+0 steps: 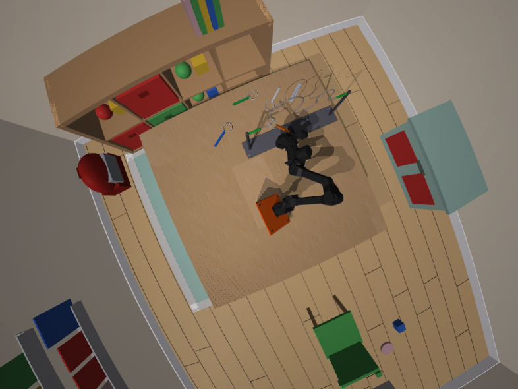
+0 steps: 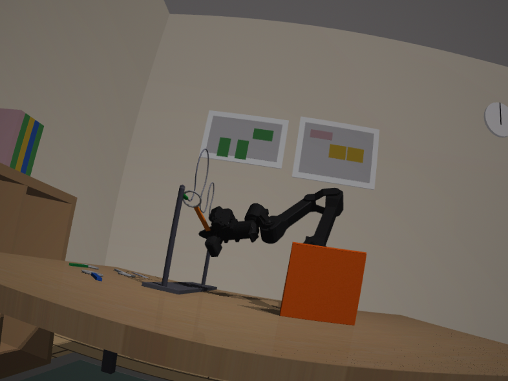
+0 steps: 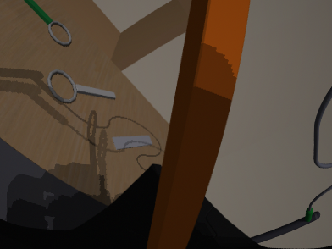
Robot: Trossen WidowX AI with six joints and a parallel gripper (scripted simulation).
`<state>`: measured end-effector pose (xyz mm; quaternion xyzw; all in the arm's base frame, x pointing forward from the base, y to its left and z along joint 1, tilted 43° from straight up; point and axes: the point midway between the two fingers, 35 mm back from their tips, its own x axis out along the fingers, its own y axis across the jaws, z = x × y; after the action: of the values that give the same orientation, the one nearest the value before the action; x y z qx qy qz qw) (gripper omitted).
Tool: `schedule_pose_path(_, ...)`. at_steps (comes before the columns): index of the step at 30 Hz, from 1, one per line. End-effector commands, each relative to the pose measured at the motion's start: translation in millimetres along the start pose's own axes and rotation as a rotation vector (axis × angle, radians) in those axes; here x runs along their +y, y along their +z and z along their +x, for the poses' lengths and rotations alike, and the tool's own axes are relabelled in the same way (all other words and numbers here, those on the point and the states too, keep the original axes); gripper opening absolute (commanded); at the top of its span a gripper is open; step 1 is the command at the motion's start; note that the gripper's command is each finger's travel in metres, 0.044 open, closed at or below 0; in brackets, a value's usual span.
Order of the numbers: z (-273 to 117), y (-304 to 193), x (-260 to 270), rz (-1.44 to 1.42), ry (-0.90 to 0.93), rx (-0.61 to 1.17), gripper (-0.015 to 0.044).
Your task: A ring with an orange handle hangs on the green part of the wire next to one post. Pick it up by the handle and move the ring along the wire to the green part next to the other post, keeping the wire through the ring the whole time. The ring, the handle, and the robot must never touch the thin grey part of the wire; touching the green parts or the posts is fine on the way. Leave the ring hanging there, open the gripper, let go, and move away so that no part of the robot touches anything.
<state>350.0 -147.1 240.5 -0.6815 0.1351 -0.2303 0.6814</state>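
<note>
One broad wooden table (image 1: 200, 209) (image 2: 123, 323) (image 3: 17, 114) spreads beneath everything the robot works with. Its black arm (image 1: 332, 192) (image 2: 287, 215) rises behind an upright orange block (image 2: 324, 283) in the exterior view, and bends over toward the wire stand. That stand has a dark base (image 1: 263, 144) (image 2: 180, 290) (image 3: 13, 169) bearing two posts: in the top view, a left post (image 1: 247, 140) (image 2: 172, 241) and a right post (image 1: 339, 102) (image 2: 206, 270). Between them runs the looping grey wire (image 2: 208, 164) (image 3: 317, 140), with green at each end.

The gripper (image 1: 289, 131) (image 2: 208, 232) (image 3: 163, 174) is clamped on the orange handle (image 1: 283, 128) (image 2: 201, 217) (image 3: 199, 118), which tilts up toward the ring (image 1: 267, 121) (image 2: 200, 199). The ring is up beside the left post, near in the exterior view, close to the green part there; it looks to be around the wire, though the overlap makes contact hard to judge.

Over on the table's far side in the top view lie three loose rings, with a green handle (image 1: 241, 100) (image 2: 77, 265) (image 3: 38, 10), a blue handle (image 1: 219, 138) (image 2: 96, 276) and a white handle (image 1: 275, 95) (image 3: 95, 91).
</note>
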Motion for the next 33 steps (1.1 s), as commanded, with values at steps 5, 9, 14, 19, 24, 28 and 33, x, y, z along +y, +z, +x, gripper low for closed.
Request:
schedule_pose_path(5, -5.6, 3.5, 32.2, 0.186, 0.075, 0.023, -0.0150)
schedule_pose_path(9, -9.1, 7.2, 47.7, 0.273, 0.113, 0.034, -0.0150)
schedule_pose_path(14, -14.1, 13.5, 65.7, 0.377, 0.159, 0.048, -0.0150)
schedule_pose_path(19, -19.3, 21.0, 81.4, 0.470, 0.200, 0.059, -0.0150)
schedule_pose_path(24, -25.5, 30.7, 97.0, 0.565, 0.242, 0.071, -0.0150)
schedule_pose_path(28, -29.3, 36.9, 105.1, 0.614, 0.263, 0.077, -0.0150)
schedule_pose_path(33, -34.0, 45.1, 114.5, 0.667, 0.287, 0.084, -0.0150)
